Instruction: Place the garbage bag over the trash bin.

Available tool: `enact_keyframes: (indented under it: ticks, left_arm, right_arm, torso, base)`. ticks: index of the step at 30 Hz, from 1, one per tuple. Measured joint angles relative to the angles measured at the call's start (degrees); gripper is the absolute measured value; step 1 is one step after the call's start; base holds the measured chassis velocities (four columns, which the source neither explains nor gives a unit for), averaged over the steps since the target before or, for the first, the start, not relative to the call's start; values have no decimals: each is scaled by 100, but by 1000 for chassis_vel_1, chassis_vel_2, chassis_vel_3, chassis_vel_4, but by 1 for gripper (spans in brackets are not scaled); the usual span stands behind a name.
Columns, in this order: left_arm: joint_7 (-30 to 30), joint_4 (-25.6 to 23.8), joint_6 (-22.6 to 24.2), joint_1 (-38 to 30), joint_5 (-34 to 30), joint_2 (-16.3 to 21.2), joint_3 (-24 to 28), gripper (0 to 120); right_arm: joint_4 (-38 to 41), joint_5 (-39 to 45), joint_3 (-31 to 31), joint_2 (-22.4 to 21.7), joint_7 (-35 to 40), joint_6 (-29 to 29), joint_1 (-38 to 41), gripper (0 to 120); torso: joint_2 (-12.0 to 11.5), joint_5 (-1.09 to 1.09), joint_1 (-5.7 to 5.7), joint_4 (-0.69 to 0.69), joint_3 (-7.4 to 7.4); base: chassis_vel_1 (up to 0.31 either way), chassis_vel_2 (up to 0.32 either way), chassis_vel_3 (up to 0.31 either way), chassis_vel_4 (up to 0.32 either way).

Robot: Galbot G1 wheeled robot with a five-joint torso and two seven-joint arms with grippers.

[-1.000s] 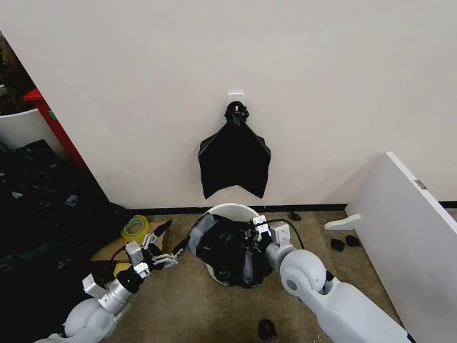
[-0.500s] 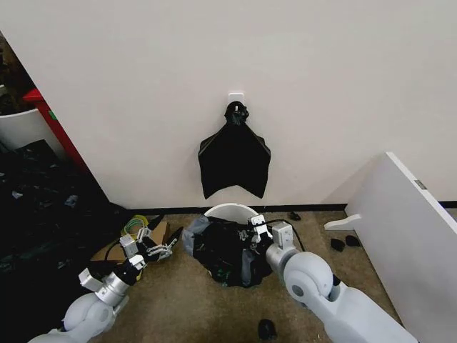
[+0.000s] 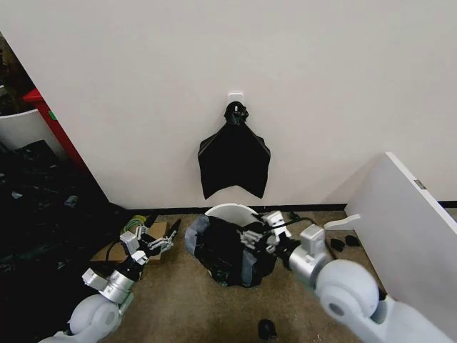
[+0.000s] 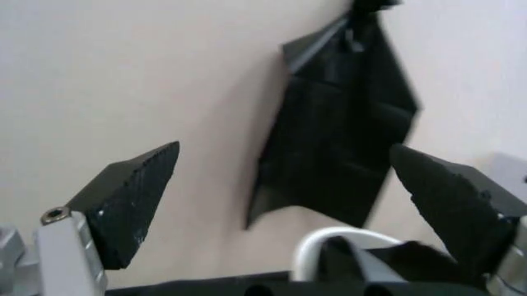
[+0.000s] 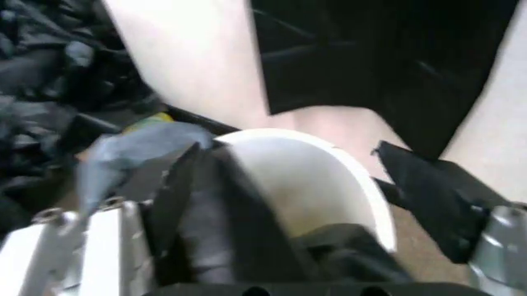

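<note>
Left gripper [image 3: 158,241] hangs clear, jaws wide and empty, right gripper [image 3: 258,236] jaws parted at the garbage bag [image 3: 227,250], so the loose film could slide off the trash bin [image 3: 232,210] rim.

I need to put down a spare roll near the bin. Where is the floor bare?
Bare carpet lies in front of the trash bin, between the left gripper and right gripper, and right of the bin toward the white board. The left is crowded: cardboard and black sheeting.
</note>
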Motion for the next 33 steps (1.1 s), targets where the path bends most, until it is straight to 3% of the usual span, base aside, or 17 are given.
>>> enact_keyframes:
  ticks: [4,5,6,10,18,26,30,33]
  left_arm:
    - [-368,-323,-20,448,646,-157,-217,100]
    - [-355,-485,-39,731,725,-212,-317,100]
    - [-355,-485,-39,731,725,-212,-317,100]
    - [-202,-736,-151,1378,778,-343,-581,100]
    - [-87,-857,-298,1831,799,-574,-800,100]
    - [-92,-870,-311,1838,718,-518,-819,100]
    - [-92,-922,-312,1876,710,-533,-841,100]
    - [-103,-931,-308,1922,646,-544,-832,100]
  right_arm:
    - [-855,504,-353,-142,-449,-3,777,98]
    - [-1350,578,-667,-123,-716,-25,1349,100]
    - [-1350,578,-667,-123,-716,-25,1349,100]
    - [-2598,466,-1522,212,-1392,-60,2525,100]
    - [-3846,-347,-2255,842,-2412,-133,3214,100]
    - [-4750,-577,-2919,1114,-2665,84,3950,100]
    - [-5081,-709,-3260,1181,-2813,213,4232,95]
    - [-5218,-787,-3418,1212,-2911,308,4301,85]
  torso:
    - [0,0,0,-3,0]
    - [0,2,0,1,0]
    - [0,2,0,1,0]
    - [0,1,0,4,1]
    - [0,-2,1,0,1]
    - [0,-3,1,1,1]
    - [0,-2,1,0,1]
    - [0,-2,1,0,1]
  base:
    - [0,0,0,0]
    - [0,0,0,0]
    - [0,0,0,0]
    - [0,0,0,0]
    - [0,0,0,0]
    - [0,0,0,0]
    - [0,0,0,0]
    - [0,0,0,0]
